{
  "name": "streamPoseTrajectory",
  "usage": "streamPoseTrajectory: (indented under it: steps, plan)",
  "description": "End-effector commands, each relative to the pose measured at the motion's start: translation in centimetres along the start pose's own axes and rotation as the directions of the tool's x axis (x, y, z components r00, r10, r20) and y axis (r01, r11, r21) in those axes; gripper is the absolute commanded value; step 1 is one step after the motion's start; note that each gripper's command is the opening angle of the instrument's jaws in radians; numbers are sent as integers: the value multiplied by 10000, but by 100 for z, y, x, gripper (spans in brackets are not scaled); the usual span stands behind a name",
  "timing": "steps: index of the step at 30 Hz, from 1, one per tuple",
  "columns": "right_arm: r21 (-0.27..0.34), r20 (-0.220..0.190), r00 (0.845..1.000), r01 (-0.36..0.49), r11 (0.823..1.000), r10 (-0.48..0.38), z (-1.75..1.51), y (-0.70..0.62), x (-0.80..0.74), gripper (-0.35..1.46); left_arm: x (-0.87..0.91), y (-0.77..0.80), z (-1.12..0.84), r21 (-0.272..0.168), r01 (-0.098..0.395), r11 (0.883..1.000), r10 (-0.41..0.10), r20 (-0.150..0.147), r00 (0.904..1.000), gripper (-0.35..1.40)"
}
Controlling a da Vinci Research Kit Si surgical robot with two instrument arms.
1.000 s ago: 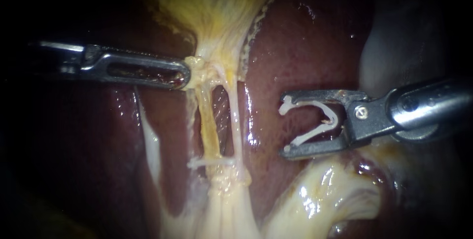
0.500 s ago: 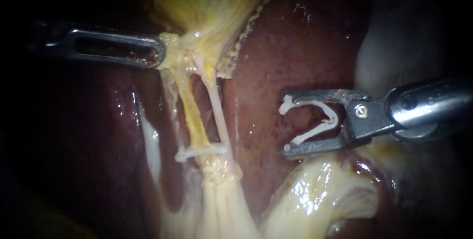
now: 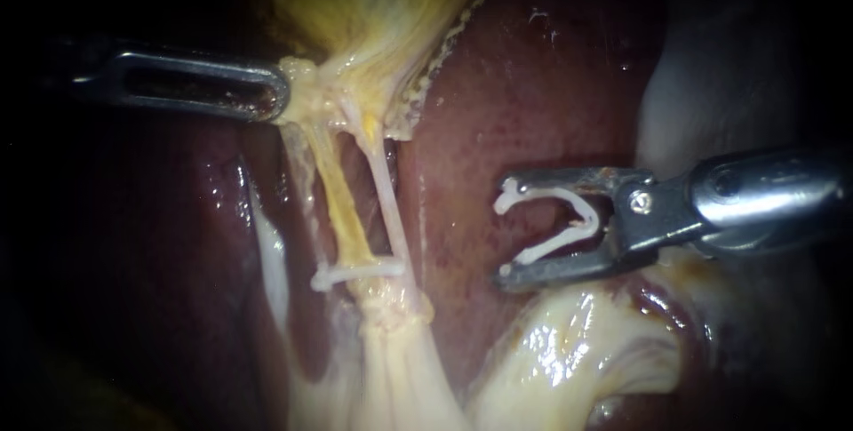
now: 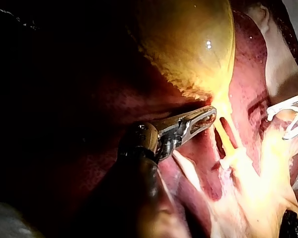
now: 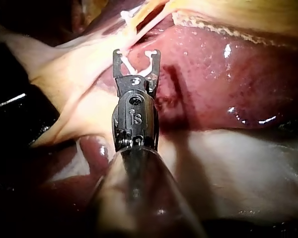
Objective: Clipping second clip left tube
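Note:
Two tubes run down from the yellow gallbladder (image 3: 373, 4): the yellowish left tube (image 3: 342, 209) and the thin pale right tube (image 3: 388, 200). A white clip (image 3: 355, 271) lies shut across their lower end. My left instrument (image 3: 283, 98) comes in from the left, its slotted jaws shut on the pale tissue where the gallbladder narrows (image 4: 211, 115). My right instrument (image 3: 505, 235) stands to the right of the tubes, over the liver and apart from them. Its jaws stand wide and carry an open white clip (image 3: 569, 222) (image 5: 136, 58), mouth facing the tubes.
Dark red liver (image 3: 533, 84) lies behind and to the right of the tubes. Glistening pale fatty tissue (image 3: 569, 351) bulges just under my right instrument. A whitish fold (image 3: 271, 262) runs down left of the tubes.
My left instrument has pulled the gallbladder's neck to the left and upward, slanting and stretching both tubes. My right instrument with its clip has edged slightly left toward the tubes.

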Motion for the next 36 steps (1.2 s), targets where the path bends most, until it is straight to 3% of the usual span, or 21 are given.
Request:
streamPoseTrajectory:
  steps: [1,7,19,36]
  plan:
    - [75,-120,9998,-187,9998,188,1,1,0,50,1,0,1,-7,-9,10000,9,-2,10000,-35]
    - [437,-661,9917,-1072,9933,1100,9,1,-1,50,2,-1,2,-19,-13,10000,13,4,10000,-35]
    - [890,-555,9874,-1427,9858,1479,53,-10,-12,49,2,-3,4,-43,-13,10000,13,15,10000,-35]
    - [1530,-716,9837,-1523,9764,1647,83,-8,-14,48,2,-4,4,-50,-11,10000,11,18,10000,-35]
